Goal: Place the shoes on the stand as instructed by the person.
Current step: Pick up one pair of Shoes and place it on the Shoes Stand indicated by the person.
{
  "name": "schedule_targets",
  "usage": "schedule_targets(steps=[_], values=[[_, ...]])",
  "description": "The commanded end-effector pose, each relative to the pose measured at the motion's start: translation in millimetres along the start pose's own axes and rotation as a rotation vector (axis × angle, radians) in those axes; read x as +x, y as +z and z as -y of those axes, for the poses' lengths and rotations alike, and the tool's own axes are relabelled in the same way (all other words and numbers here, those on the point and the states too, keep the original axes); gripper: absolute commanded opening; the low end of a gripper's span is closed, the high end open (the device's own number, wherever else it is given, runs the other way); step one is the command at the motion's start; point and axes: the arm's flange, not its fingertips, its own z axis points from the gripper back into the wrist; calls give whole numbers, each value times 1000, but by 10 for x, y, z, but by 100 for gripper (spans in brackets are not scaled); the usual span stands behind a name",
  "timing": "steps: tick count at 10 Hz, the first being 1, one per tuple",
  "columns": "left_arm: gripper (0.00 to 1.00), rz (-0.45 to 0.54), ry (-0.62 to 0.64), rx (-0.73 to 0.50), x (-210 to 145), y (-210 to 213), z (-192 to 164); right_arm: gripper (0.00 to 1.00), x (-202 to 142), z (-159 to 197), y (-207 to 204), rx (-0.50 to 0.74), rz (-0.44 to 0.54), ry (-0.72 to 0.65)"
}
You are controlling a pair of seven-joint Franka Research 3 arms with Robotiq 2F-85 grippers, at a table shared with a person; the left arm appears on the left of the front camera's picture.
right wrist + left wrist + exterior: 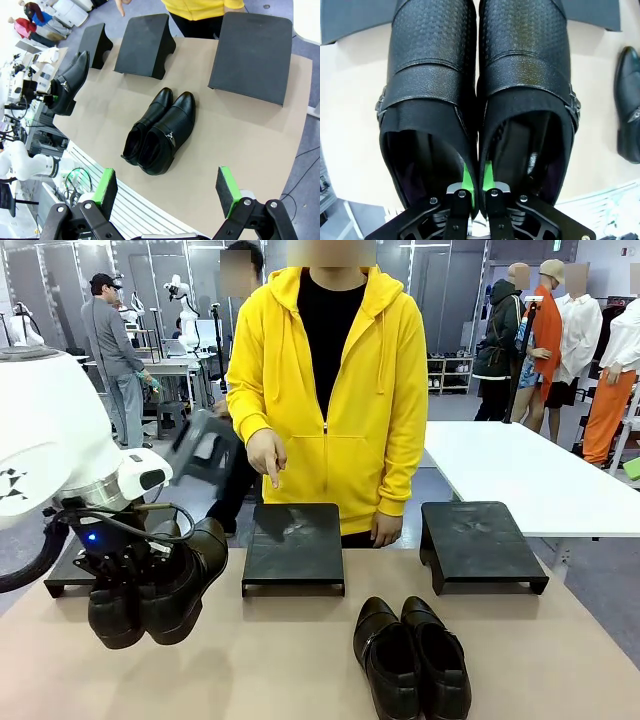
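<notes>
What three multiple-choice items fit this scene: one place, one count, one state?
1. Where does the person in the yellow hoodie point with a hand?
A. the left stand
B. the middle flat black stand
C. the right stand
2. How many shiny black leather shoes lie on the beige table?
A. two
B. three
C. four
3. How is the right gripper?
A. shut on a shoe
B. shut, empty
C. open
Answers: 1 B, the finger aims at it; 2 A, the left gripper holds the other pair; 3 C, its green pads stand apart.
</notes>
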Motion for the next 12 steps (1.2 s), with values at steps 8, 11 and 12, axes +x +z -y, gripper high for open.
schedule_targets(steps=[8,11,12], values=[[8,150,-118,34,1758,-629,1729,100,0,8,2,9,8,16],[8,199,-73,57,1679,-1142,1739,100,0,8,2,9,8,16],[8,225,-74,80,1663,-1261,1723,100,0,8,2,9,8,16]])
